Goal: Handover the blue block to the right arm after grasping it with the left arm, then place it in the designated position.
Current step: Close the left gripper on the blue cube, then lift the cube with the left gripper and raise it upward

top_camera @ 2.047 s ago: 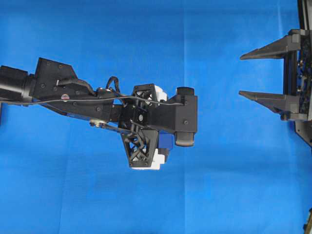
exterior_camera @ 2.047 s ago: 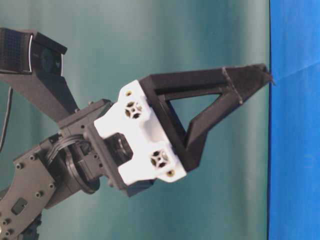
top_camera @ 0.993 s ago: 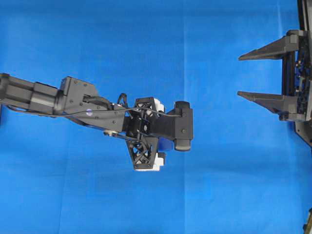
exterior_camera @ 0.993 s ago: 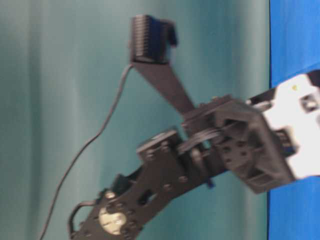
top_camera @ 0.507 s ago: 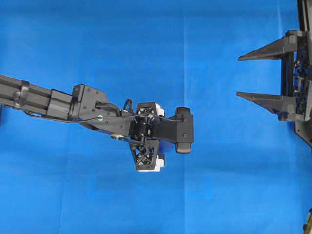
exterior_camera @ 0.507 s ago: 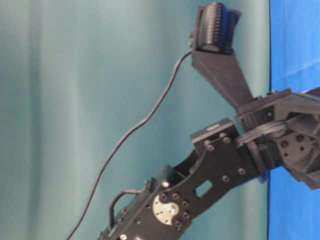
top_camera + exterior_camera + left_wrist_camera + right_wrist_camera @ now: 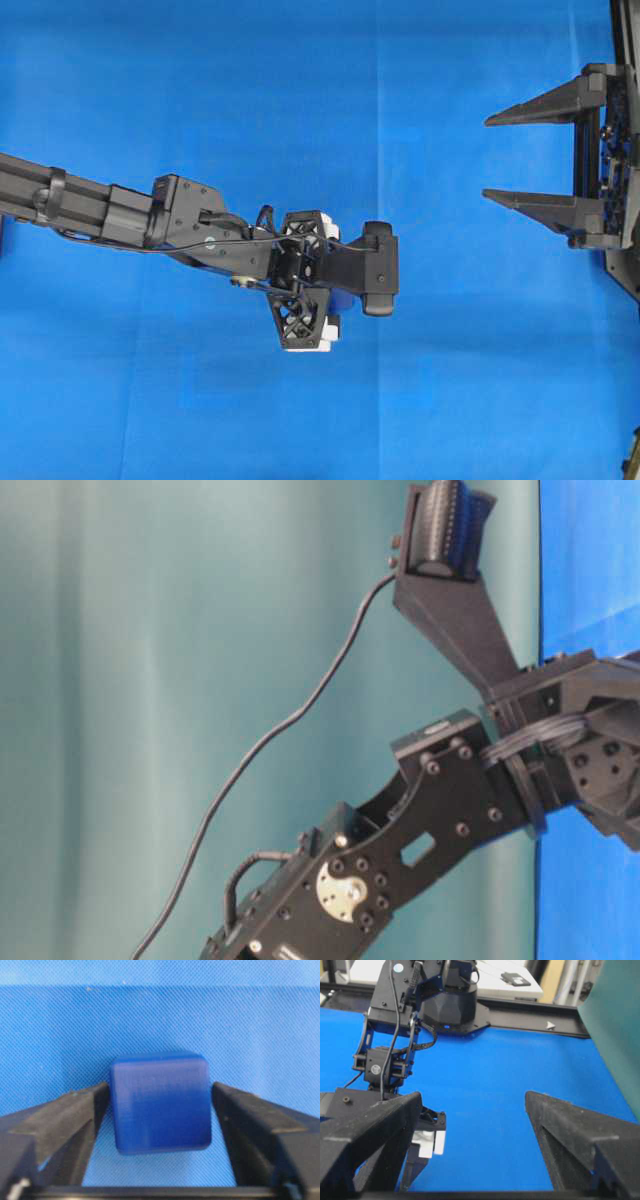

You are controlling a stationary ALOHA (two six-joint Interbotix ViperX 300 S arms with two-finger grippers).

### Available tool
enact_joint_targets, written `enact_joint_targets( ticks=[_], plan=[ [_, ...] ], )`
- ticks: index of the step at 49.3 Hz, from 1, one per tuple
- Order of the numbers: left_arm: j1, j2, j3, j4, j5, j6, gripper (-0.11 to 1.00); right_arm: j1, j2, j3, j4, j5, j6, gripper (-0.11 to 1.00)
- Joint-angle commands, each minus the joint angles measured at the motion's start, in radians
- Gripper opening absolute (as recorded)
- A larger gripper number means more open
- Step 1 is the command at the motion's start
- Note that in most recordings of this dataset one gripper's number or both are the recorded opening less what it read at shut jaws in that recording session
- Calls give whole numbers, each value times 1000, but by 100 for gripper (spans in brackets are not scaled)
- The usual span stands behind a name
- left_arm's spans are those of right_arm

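Note:
The blue block (image 7: 160,1102) sits on the blue cloth, seen best in the left wrist view. My left gripper (image 7: 159,1091) straddles it. Its left finger (image 7: 75,1110) touches the block's side, and a thin sliver of cloth shows before the right finger (image 7: 245,1115). From overhead the left gripper (image 7: 305,275) points down at mid-table and partly hides the block. My right gripper (image 7: 486,158) hangs open and empty at the right edge, well apart from the left arm. The right wrist view shows these fingers spread wide (image 7: 472,1102), with the left arm (image 7: 390,1060) beyond them.
Blue cloth (image 7: 450,350) covers the whole table. A teal backdrop (image 7: 150,680) fills the table-level view behind the left arm (image 7: 450,810). Past the cloth's far edge lie the left arm's base (image 7: 450,1005) and a black rail (image 7: 535,1022).
The left arm has stretched out and come down over the block. Its fingers have drawn in close to the block's sides. The right gripper has barely shifted.

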Motion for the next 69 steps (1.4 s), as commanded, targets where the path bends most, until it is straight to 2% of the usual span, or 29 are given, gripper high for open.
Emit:
enact_joint_targets(
  ticks=[1, 5, 20, 41, 56, 69],
  plan=[
    [3, -15, -25, 2, 8, -3, 68, -3, 6, -25, 2, -12, 0, 98],
    [11, -15, -25, 2, 12, -3, 48, -3, 6, -25, 2, -15, 2, 98],
    [15, -28, -29, 2, 48, -3, 49, -3, 9, -23, 2, -15, 0, 98],
    [3, -150, -94, 2, 229, -2, 49, -3, 11, -25, 2, -15, 2, 98],
    [-3, -285, -124, 2, 302, 6, 49, -3, 11, -25, 2, -15, 2, 98],
    [-3, -310, -179, 3, 407, 12, 49, -3, 11, -25, 2, -14, 2, 98]
  ],
)
